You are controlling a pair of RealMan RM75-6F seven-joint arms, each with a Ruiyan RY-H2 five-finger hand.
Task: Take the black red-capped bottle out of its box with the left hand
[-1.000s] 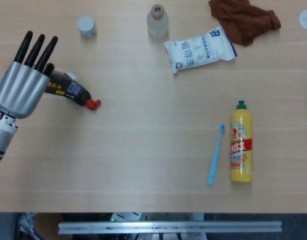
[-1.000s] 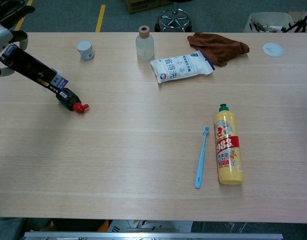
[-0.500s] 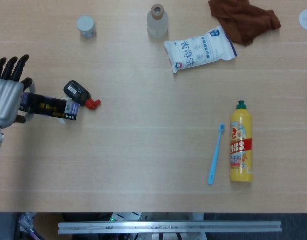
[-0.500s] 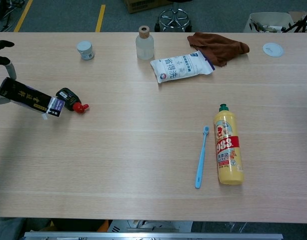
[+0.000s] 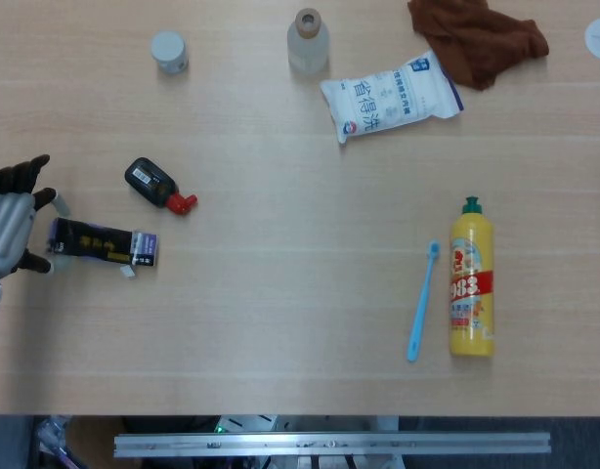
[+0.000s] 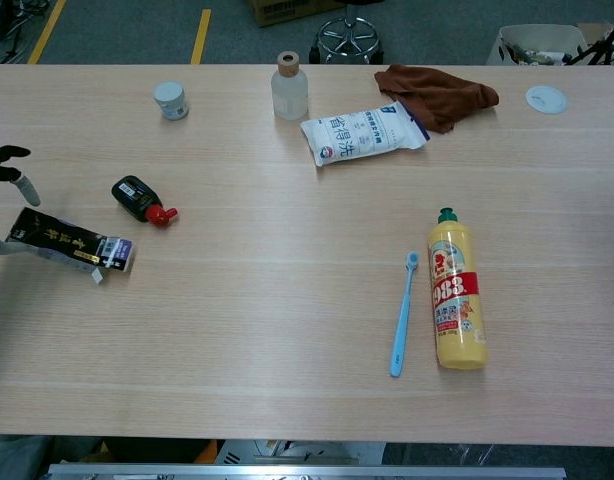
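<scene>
head view shows the black red-capped bottle (image 5: 158, 185) lying on its side on the bench (image 5: 280, 293), out of its box, cap pointing toward the yellow bottle. just below and left of that bottle lies the black box (image 5: 103, 241), tilted, its hand-side end still raised off the bench, with its open flap end toward the bottle. the left robot hand (image 5: 12, 217) sits at the box's far end from the bottle, fingers spread around that end; whether it still pinches the box cannot be told. well right of the bottle lie a blue toothbrush (image 5: 422, 302) and the yellow bottle (image 5: 472, 280), side by side.
</scene>
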